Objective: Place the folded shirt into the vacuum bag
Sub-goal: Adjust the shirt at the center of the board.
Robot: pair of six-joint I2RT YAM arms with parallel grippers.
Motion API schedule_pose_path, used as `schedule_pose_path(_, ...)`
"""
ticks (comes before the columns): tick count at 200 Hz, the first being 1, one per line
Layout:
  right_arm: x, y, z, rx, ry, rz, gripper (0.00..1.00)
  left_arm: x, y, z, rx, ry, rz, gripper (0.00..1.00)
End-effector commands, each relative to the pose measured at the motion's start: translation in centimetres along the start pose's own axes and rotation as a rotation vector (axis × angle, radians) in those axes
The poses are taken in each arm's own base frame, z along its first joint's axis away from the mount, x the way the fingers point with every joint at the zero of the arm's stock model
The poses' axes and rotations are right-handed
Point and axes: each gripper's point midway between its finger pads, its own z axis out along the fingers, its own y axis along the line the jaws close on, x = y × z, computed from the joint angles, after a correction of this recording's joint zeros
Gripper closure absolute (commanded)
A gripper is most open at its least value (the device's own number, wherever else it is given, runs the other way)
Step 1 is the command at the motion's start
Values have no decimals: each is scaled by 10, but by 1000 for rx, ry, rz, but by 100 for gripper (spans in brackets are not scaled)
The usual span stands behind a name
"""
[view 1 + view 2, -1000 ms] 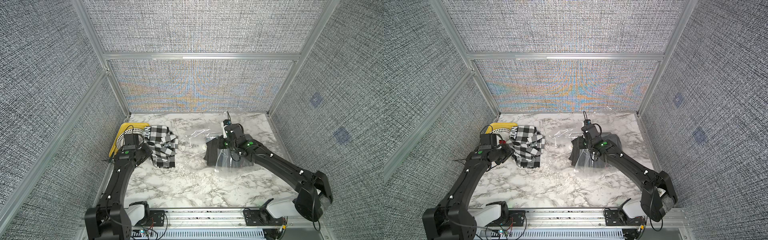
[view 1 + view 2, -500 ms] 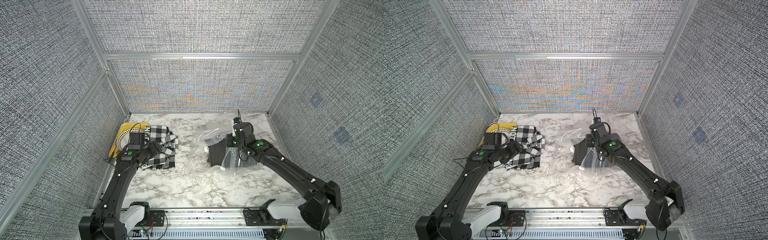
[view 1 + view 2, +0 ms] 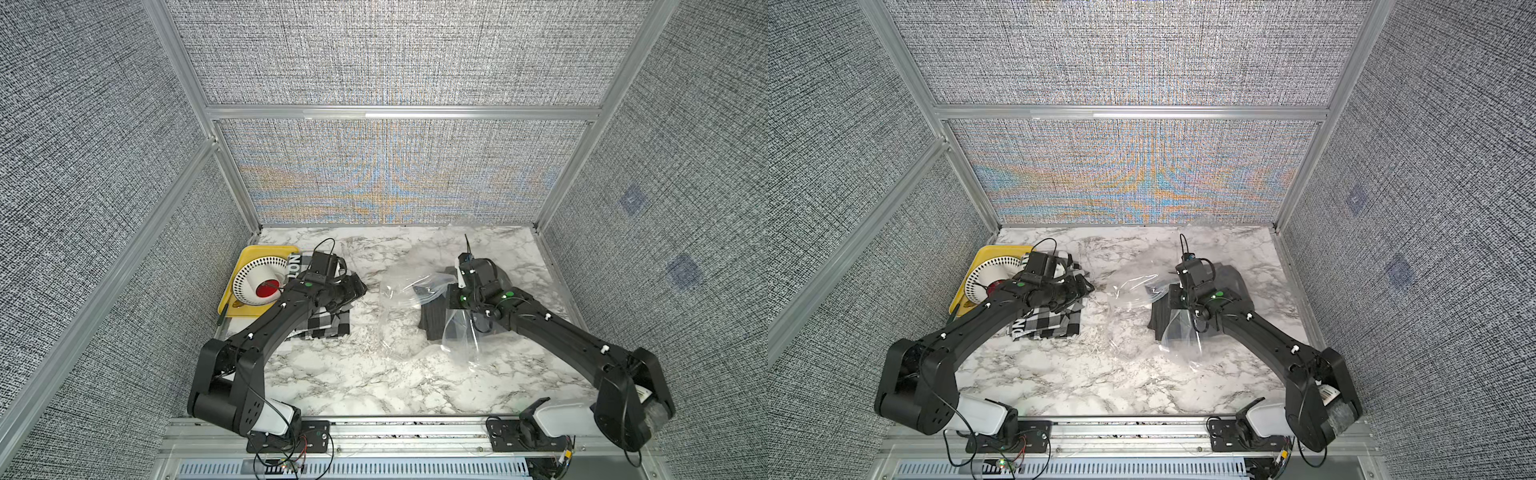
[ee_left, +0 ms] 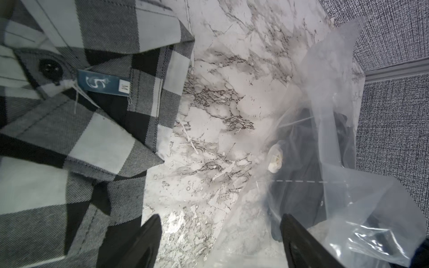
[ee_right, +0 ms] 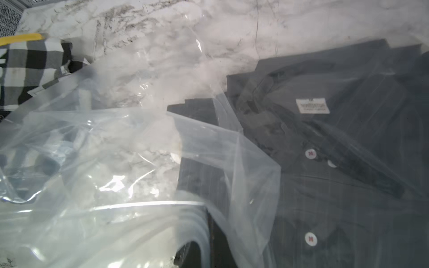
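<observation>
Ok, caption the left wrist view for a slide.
Open left gripper over marble table, between checked shirt and vacuum bag.

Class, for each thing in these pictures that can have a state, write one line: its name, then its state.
vacuum bag: crumpled, part of it raised off the table.
dark shirt: folded, buttoned, seen through the bag's plastic.
checked shirt: folded, outside the bag.
left gripper: open, empty.
right gripper: shut on the vacuum bag.
round white device: lying on the yellow tray.
</observation>
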Motion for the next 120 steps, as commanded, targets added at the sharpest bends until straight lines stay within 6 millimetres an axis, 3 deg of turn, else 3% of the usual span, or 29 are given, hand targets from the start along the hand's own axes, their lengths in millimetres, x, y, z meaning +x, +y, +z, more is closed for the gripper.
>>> schedule_pose_path(1, 9, -9, 14, 26, 14, 38, 100, -11, 7, -4, -56, -35, 41, 17)
schedule_pose_path(44, 27, -25, 42, 65, 64, 64, 100, -38, 58, -31, -347, -122, 68, 14)
schedule_pose_path(71, 26, -37, 49, 97, 71, 84, 100, -40, 95, -37, -460, -107, 53, 13)
schedule_pose_path(93, 14, -42, 43, 116, 43, 96, 100, -29, 120, -28, -491, -66, 20, 12)
schedule_pose_path(120, -7, -45, 30, 133, -7, 97, 100, -7, 125, 6, -417, 36, 3, 12)
